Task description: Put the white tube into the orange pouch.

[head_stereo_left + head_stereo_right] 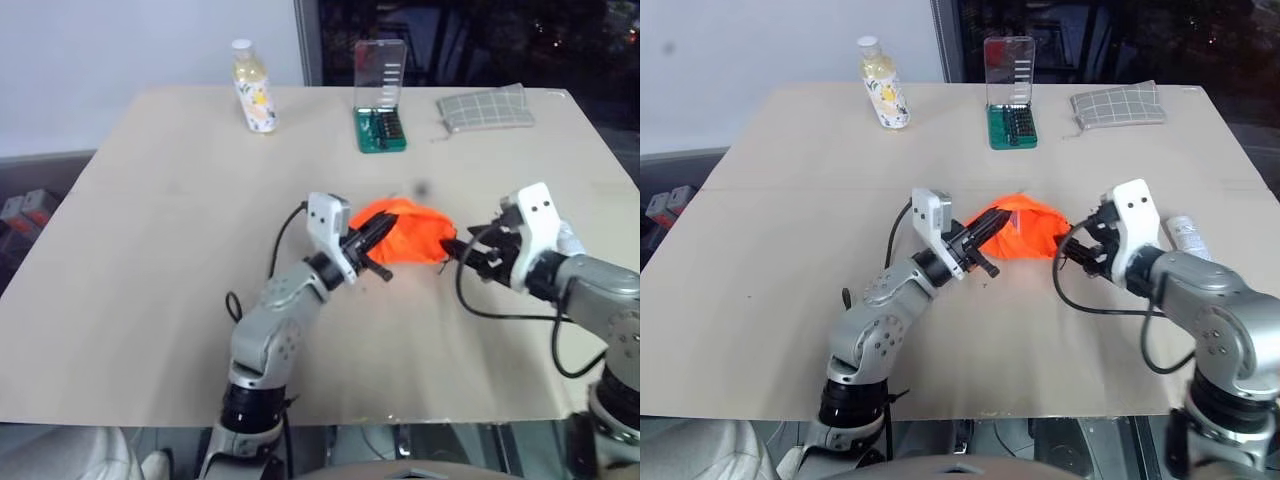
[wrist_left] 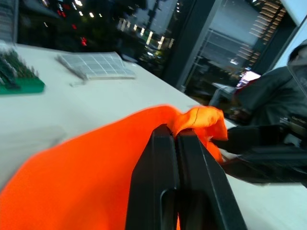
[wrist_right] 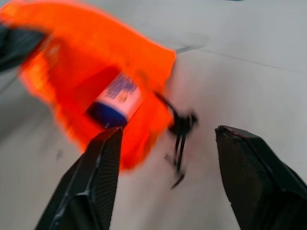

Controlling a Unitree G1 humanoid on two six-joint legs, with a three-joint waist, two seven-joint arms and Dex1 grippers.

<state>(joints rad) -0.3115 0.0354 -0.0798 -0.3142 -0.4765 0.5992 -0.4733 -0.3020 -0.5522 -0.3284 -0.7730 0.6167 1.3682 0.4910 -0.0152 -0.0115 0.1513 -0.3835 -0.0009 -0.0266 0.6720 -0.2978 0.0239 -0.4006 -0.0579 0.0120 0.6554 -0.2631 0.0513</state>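
The left gripper (image 1: pixel 372 238) is clenched on the pouch (image 1: pixel 408 232), holding it off the table (image 1: pixel 150 250). The right gripper (image 3: pixel 165 158) stands released just beside the mouth. The tube (image 3: pixel 115 101) lies on the table behind the right gripper; another item sits inside the opening, its end exposed.

Risk: if the mouth tips downward, the item inside could slide out. The dangling cord (image 3: pixel 180 129) could snag the right fingers.

Nearby, well apart: bottle (image 1: pixel 254 87), green case (image 1: pixel 380 97), checked cloth (image 1: pixel 485 107). None obstructs the work.
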